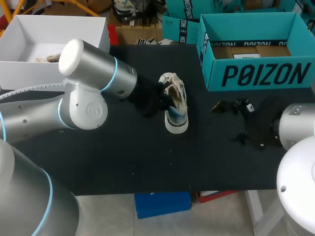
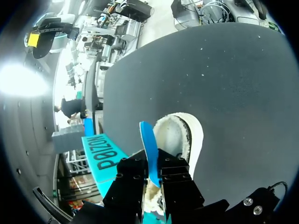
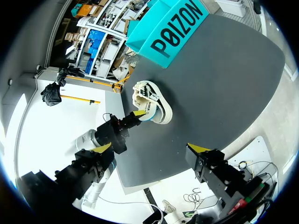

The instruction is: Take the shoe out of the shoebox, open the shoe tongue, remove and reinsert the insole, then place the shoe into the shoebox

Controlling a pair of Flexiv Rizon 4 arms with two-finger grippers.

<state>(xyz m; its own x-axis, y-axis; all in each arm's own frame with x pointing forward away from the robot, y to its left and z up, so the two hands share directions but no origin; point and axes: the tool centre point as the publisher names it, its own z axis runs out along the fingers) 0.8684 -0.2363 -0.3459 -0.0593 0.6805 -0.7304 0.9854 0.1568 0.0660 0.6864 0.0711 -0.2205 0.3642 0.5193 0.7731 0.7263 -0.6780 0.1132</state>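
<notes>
Left wrist view: my left jaws pinch the blue insole [image 2: 146, 142] in the shoe [image 2: 175, 135] to slide it; right jaws open.

Your shoe [image 1: 175, 105] sits upright on its sole near the middle of the table. It is cream-white with a fleecy pale lining, and its mouth is spread wide. The blue insole [image 2: 148, 149] stands on edge, sticking up out of that opening. Your shoebox [image 1: 256, 76] is teal and open-topped. It stands at the table's far edge, right of centre, close to the shoe.
</notes>
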